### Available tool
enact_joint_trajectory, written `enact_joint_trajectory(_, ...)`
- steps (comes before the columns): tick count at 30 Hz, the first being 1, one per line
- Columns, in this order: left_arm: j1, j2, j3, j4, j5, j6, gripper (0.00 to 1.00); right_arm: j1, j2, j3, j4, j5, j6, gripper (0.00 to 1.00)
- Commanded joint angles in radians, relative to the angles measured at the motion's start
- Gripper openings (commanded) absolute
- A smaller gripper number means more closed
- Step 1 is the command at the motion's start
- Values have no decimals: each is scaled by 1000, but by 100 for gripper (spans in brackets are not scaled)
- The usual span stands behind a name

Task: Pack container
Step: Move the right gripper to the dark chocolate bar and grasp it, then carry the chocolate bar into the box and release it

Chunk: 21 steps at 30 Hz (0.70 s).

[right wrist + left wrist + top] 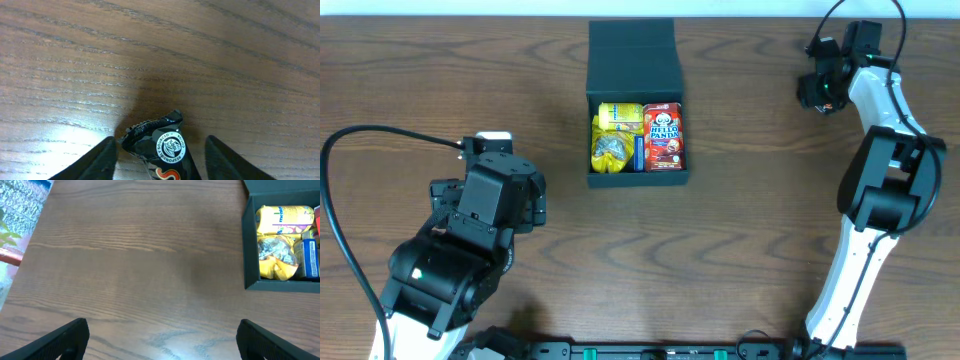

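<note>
Table [740, 250] is bare wood from the wide-spread left gripper [162, 342] to the container [638, 179], a free lane. Container top is open, lid back on the far side. Yellow packets [617, 140] and red box [662, 135] crowd the inside. Black packet [165, 150] fills the gap between the right gripper's [161, 139] fingers.

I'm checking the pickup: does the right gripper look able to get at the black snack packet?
Likely yes: the black snack packet lies on the bare table between the open fingers of the right gripper, with nothing covering it.
</note>
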Motion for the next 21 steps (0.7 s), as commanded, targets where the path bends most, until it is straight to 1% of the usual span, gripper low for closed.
enact_joint_trajectory(1,2,-1,6,-4,0,-11,95,-2,20,0,2,-11,-3,47)
enact_joint_trajectory(2,2,-1,6,-4,0,-11,95,-2,20,0,2,-11,-2,41)
enact_joint_trajectory(5,2,-2,6,-4,0,-11,95,-2,20,0,1,-11,1,31)
enact_joint_trajectory(10,2,-1,6,-4,0,-11,95,-1,20,0,2,-12,80,20)
enact_joint_trajectory(14,2,-1,6,-4,0,-11,95,2,19,1,2,-37,169,19)
enact_joint_trajectory(18,2,-1,6,-4,0,-11,95,13,17,13,2,-132,248,18)
enact_joint_trajectory(21,2,-1,6,-4,0,-11,95,30,5,31,1,-217,318,15)
